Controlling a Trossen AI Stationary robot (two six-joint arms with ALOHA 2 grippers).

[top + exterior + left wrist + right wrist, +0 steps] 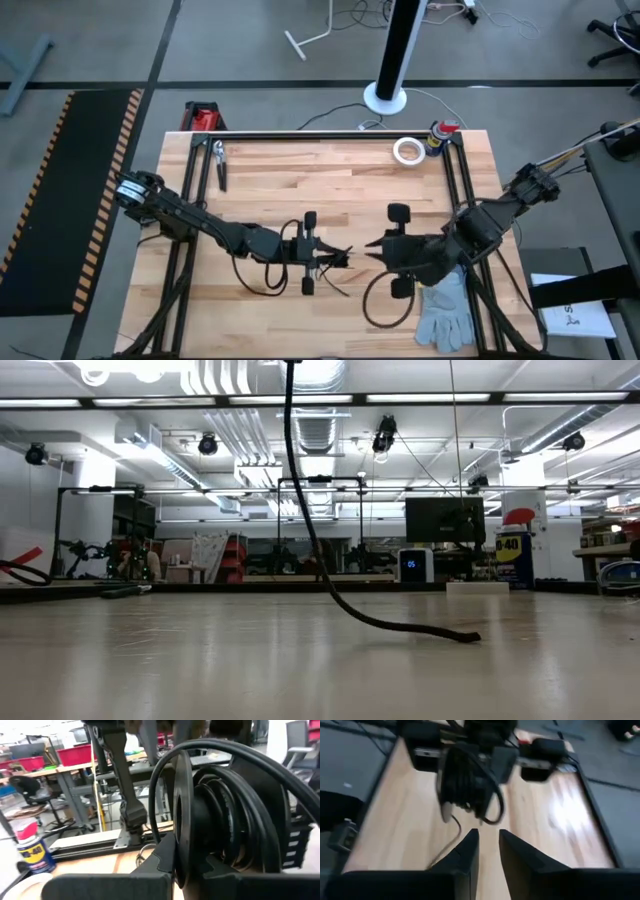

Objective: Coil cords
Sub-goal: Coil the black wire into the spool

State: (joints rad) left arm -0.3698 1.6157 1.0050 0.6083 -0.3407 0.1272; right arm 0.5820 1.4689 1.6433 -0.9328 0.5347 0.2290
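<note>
Quick status on the cord-coiling job: we reckon it's well along but not finished.

The cord [465,780] is mostly gathered into a bundle of loops right at the tips of the left gripper [335,258]. The bundle is up off the table, so we take that gripper to be pinching it, though the loops hide the fingers themselves. In the left wrist view the loops [235,820] fill the space just ahead of that gripper, stacked side by side like rings.

What's left is the tail. One loose strand drops from the bundle below the left gripper, and its end lies flat on the wood [400,626]. That stretch isn't wound in yet, so at least one more wrap is needed, and then the coil has to be set down.

The right gripper [372,247] sits just across from the left one, tips facing the bundle. Its fingers [467,852] are spread a little with nothing between them, near the coil but not touching it.

There's also a dark loop hanging from the right arm, beside the glove [445,315]. We can't tell if it's more cord or the robot's own cable.

As for which way it points, the loops stand upright rather than lying flat, so the bundle's axis runs roughly level. Its edge is turned toward the right gripper. The tail hangs nearly straight down, then bends and trails along the tabletop away from the left gripper.
</note>
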